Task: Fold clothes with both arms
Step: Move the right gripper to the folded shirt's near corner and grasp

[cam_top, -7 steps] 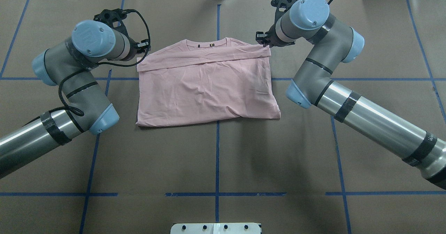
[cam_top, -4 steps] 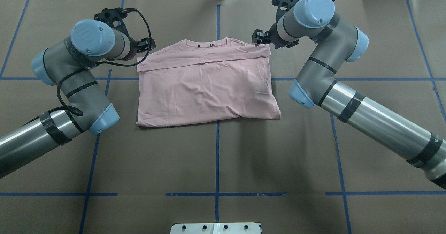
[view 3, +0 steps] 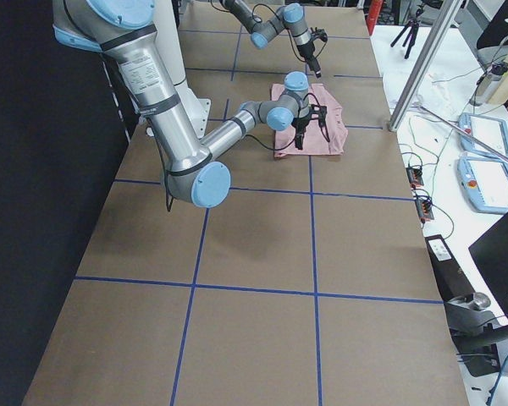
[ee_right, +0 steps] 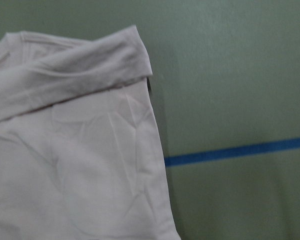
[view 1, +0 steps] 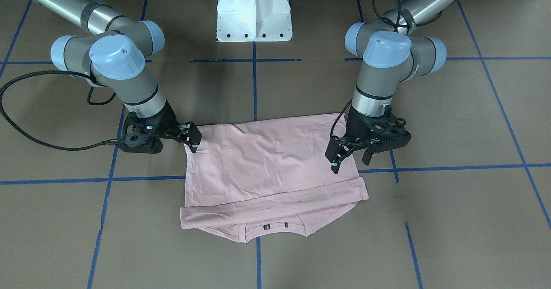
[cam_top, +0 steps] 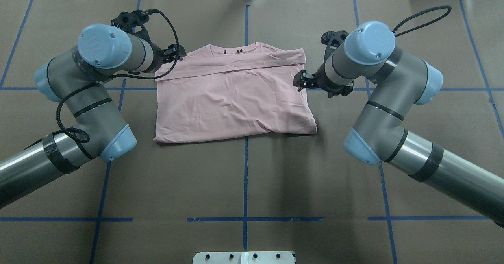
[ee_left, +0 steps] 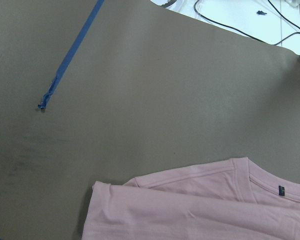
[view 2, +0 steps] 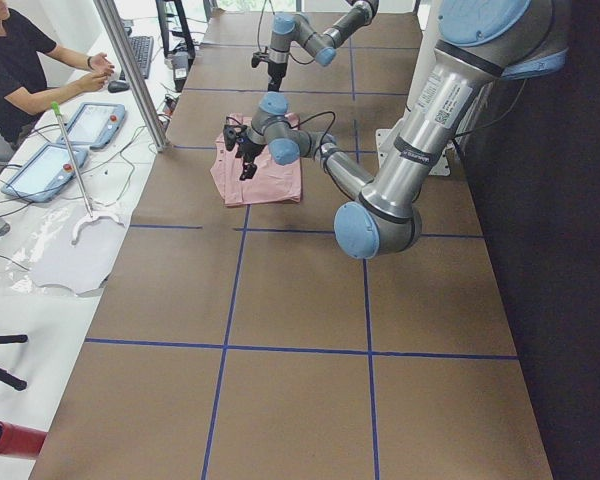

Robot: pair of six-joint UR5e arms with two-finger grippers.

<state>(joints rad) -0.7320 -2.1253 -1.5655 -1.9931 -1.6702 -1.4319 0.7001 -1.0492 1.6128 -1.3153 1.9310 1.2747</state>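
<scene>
1. The table [cam_top: 244,185] fills my screens: brown paper covering crossed by blue tape lines [cam_top: 245,169]
2. The left arm [cam_top: 90,98] and the right arm [cam_top: 393,98] reach in from either side, each bent at the elbow with its wrist turned in toward the cloth
3. The pale pink T-shirt [cam_top: 232,98] lies flat on the table between the two arms, astride the centre tape line, collar on the side away from the robot and hem toward it; it is already folded into a rough rectangle, wrinkled, with a lump at the hem corner on the right arm's side
4. The white pedestal base [view 1: 254,9] stands at the robot's edge of the table, well apart from the shirt
5. A folded band [cam_top: 232,65] of cloth runs across the shirt just below the collar, sloping slightly from one side to the other
6. The left gripper [view 1: 351,162] hangs at the shirt's edge on its own side, near the end of that band; its fingers stand apart, pointing down, with nothing between them
7. The right gripper [cam_top: 300,81] hovers at the opposite side edge, about midway along it; as far as I can judge its fingers are also spread and no cloth is caught in them
8. The ribbed collar [cam_top: 233,48] curves along the far edge
9. A small dark label [view 1: 267,227] sits inside the collar
</scene>
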